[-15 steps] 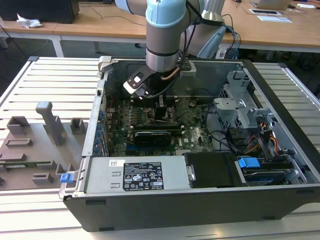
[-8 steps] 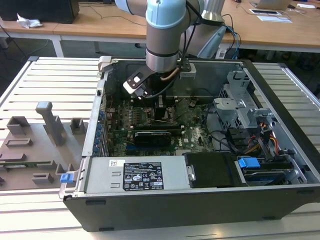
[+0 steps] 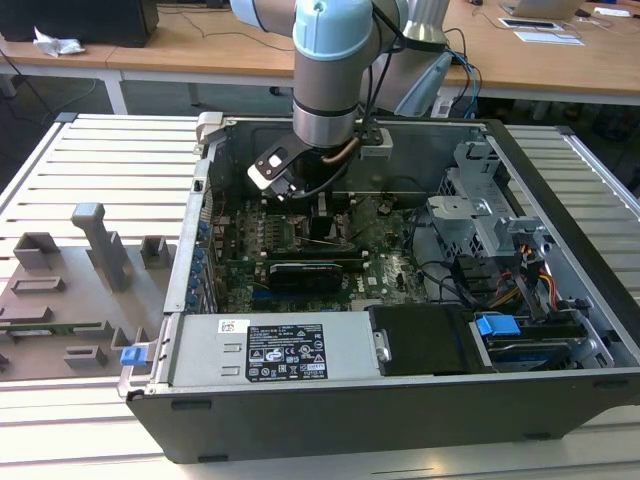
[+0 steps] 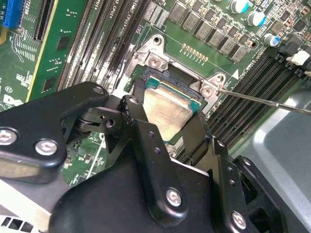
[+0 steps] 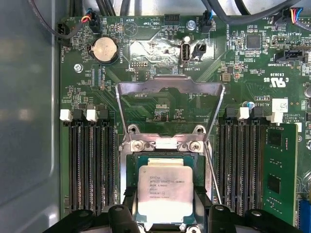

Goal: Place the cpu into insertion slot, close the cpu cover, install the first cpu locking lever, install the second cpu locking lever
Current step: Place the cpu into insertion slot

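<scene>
The cpu (image 5: 165, 190) (image 4: 167, 112), a small square chip with a dull silver top, lies level over the insertion slot (image 4: 165, 77); whether it is fully seated I cannot tell. My gripper (image 5: 167, 214) (image 4: 165, 124) (image 3: 320, 205) is shut on it, with black fingers (image 5: 124, 216) pressed against two opposite edges. Just beyond the slot, the cpu cover (image 5: 146, 87), a silver windowed frame, stands swung open on its hinge. Beside the slot a thin wire locking lever (image 5: 212, 170) (image 4: 262, 100) is unlatched and raised.
Rows of black memory slots (image 5: 90, 165) (image 5: 240, 165) flank the socket. A green expansion card (image 5: 279, 170) stands further out, and the case's grey wall (image 5: 24, 121) rises on the other side. In the exterior view, the power supply (image 3: 270, 350) fills the case's front.
</scene>
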`<state>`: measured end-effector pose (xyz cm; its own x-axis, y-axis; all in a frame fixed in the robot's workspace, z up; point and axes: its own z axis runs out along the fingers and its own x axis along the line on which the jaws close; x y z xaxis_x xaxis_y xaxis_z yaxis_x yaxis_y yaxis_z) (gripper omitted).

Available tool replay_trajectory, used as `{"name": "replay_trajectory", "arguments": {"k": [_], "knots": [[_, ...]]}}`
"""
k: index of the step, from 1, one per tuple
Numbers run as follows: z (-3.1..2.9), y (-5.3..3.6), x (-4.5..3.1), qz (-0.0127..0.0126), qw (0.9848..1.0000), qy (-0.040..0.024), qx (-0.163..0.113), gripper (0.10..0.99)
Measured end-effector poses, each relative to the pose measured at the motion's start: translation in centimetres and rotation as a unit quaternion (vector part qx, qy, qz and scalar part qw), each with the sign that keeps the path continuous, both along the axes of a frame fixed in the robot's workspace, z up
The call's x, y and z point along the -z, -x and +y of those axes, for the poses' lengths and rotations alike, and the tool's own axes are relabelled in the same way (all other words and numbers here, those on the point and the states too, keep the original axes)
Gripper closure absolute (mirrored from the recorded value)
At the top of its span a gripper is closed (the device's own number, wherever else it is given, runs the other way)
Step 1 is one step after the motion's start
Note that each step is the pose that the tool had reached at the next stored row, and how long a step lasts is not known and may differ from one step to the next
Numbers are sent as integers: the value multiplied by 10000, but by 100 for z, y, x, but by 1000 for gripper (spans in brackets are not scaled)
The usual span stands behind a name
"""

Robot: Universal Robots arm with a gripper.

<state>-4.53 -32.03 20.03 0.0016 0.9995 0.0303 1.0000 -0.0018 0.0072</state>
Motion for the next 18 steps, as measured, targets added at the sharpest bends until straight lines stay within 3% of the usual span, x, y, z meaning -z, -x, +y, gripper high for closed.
{"name": "replay_trajectory", "arguments": {"k": [2, 6, 8, 11, 13, 18], "knots": [[0, -1, 0, 1, 10000, 1, 0, 467], [-1, -2, -8, 2, 10000, 4, 0, 467], [0, -2, -113, 1, 10000, 4, 0, 467], [0, -2, -116, 1, 10000, 4, 0, 467], [1, -2, -117, 2, 10000, 5, 0, 616], [2, -2, -117, 1, 10000, 4, 0, 616]]}}
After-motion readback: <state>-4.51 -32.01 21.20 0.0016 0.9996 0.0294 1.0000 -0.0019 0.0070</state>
